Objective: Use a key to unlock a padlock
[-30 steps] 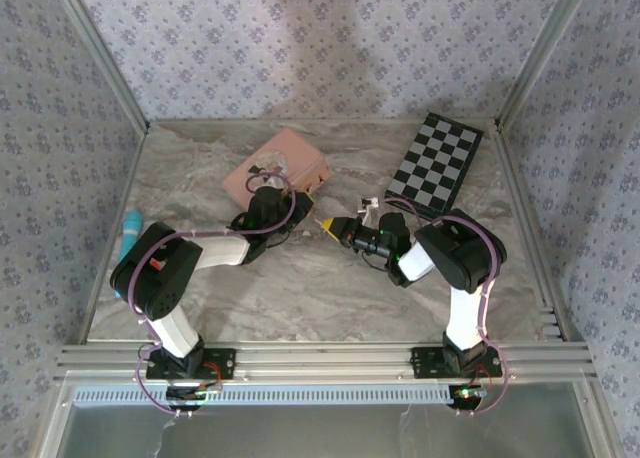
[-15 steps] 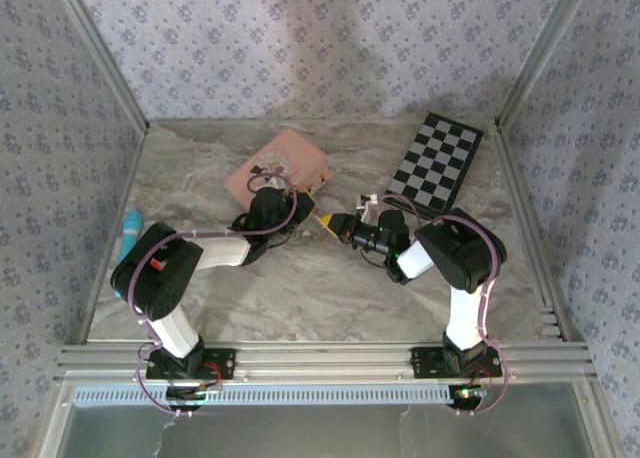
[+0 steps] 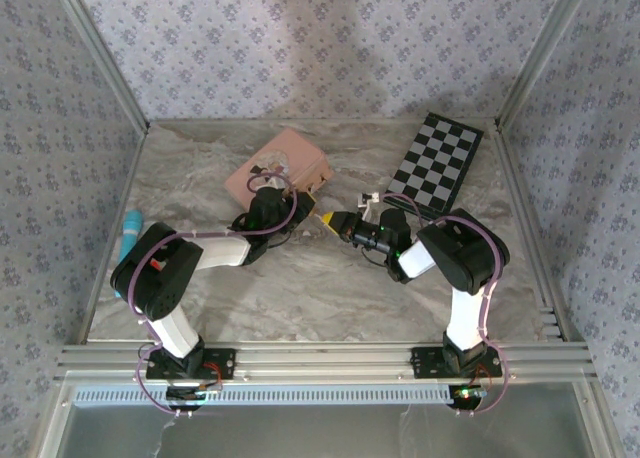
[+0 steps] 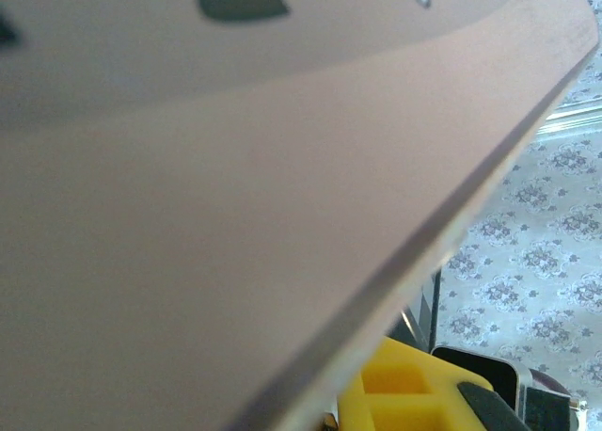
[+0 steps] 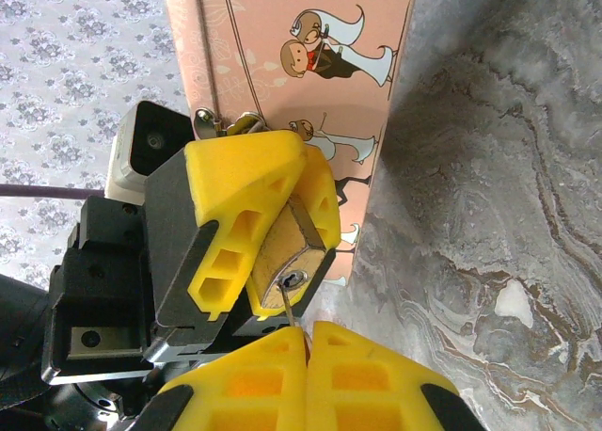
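Clamps the padlock [image 5: 292, 257] at mid-frame in the left gripper [image 5: 299, 200], just before the pink box [image 5: 263, 64]. Pinches the key [image 5: 293, 307] in the right gripper [image 5: 307, 342] at the bottom edge, tip at the keyhole [image 5: 290, 280]. Sits slightly further up-left, nearer the box, than a second ago.

The right gripper [image 3: 327, 217] edges away from the bench's near edge and toward its left side, and its black wrist follows. The bare strip of bench between it and the left gripper [image 3: 308, 198], already narrow a second ago, has barely changed. On the right wrist camera, the tip of the key [image 5: 294, 305] now meets the keyhole of the padlock [image 5: 290, 258].
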Robot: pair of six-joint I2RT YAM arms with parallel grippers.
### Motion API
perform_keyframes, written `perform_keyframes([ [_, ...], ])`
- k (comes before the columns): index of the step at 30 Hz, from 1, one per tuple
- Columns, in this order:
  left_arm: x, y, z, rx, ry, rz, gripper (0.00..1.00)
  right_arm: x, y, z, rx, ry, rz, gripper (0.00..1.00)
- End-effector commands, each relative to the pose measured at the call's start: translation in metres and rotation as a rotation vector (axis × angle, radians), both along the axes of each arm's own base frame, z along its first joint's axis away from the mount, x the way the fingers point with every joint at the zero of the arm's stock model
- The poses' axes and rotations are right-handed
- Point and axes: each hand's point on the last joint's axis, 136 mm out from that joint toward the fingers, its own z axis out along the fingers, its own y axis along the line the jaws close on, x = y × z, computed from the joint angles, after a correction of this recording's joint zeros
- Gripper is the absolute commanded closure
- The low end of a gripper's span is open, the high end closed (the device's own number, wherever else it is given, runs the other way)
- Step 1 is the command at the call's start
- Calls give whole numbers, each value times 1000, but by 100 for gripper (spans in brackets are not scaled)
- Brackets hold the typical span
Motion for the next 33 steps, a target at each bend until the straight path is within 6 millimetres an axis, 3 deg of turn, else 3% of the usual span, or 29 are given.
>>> perform_keyframes([
  [1,-3,-12,40,-73,-113,-41,100,4,7,24,42,-67,8,100],
  [13,-11,-24,59,-148,-154,-93,100,18,4,30,69,-57,-4,100],
  [24,-15,-35,57,-177,-139,-121,100,26,5,39,84,-75,-15,100],
  [33,-16,-32,57,-157,-133,-112,100,22,15,37,-72,-163,7,100],
])
